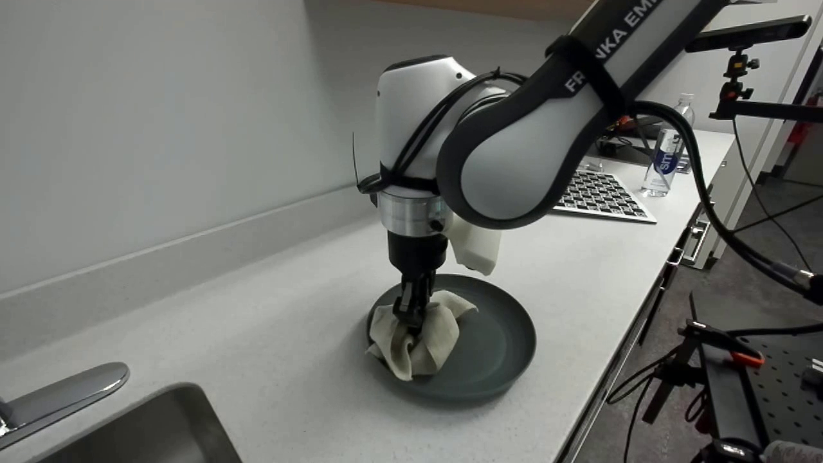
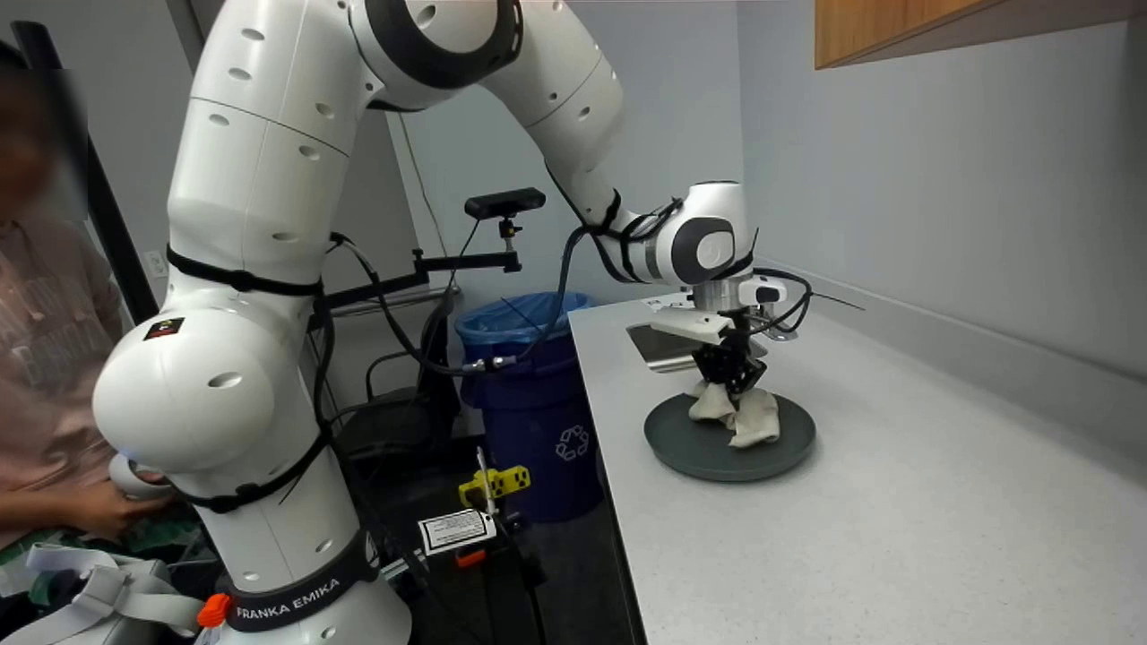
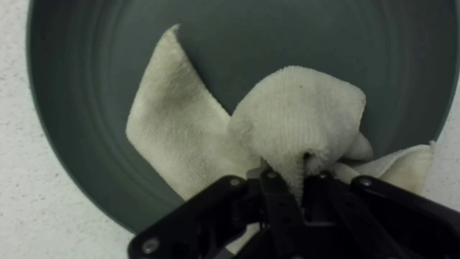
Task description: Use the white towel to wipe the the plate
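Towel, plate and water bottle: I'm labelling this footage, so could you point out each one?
White towel [image 3: 294, 111]: wrist view, on the bulging fold near its middle.
Plate [image 1: 498, 337]: in an exterior view, on a bare part of its inner surface.
Water bottle [image 1: 666, 158]: in an exterior view, on its label.

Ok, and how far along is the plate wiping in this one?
Already done: the gripper is shut on a fold of the white towel. In hand: the towel rests on the plate, so wiping may be under way, though how much is wiped cannot be told. Left, most likely: passes over the plate's uncovered part, then letting the towel go.
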